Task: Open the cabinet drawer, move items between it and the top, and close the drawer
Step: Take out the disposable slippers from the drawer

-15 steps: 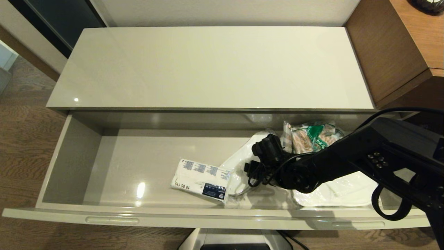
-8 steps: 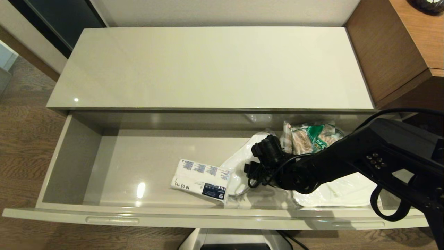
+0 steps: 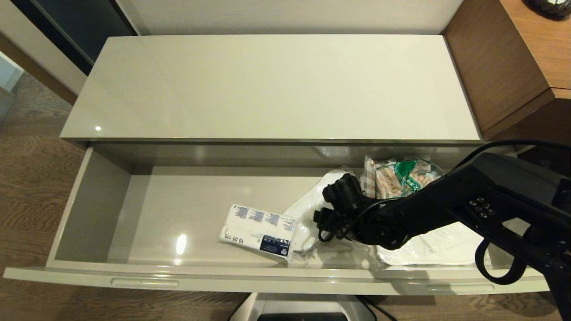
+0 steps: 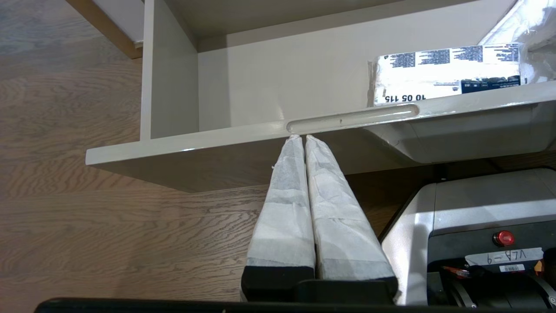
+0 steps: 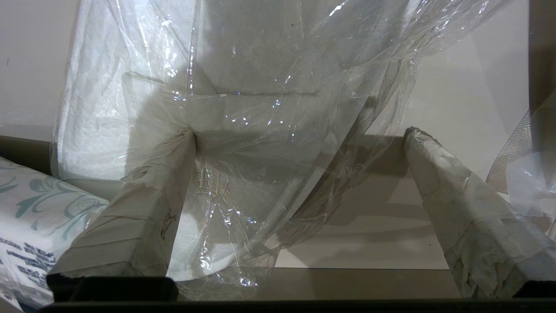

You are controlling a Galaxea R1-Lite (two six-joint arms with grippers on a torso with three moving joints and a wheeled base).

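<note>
The cabinet drawer (image 3: 89, 209) stands pulled out below the bare glossy top (image 3: 267, 84). Inside lie a white tissue packet (image 3: 258, 229) with blue prints and a white slipper (image 3: 439, 247) in clear wrap. My right arm reaches down into the drawer. Its gripper (image 5: 300, 132) is open wide, the fingers (image 5: 152, 204) astride the slipper's crinkled wrap (image 5: 243, 143), and the tissue packet (image 5: 26, 213) lies beside one finger. My left gripper (image 4: 300, 137) is shut and empty, its tips just under the drawer's slot handle (image 4: 352, 119); it does not show in the head view.
A green and brown snack bag (image 3: 403, 176) lies at the drawer's back right. Taller brown wood-grain furniture (image 3: 504, 67) adjoins the cabinet on the right. My white base (image 4: 478, 204) sits under the drawer front, on a wood floor (image 4: 108, 226).
My right forearm has edged slightly left over the drawer. The items and the left gripper have not moved.
</note>
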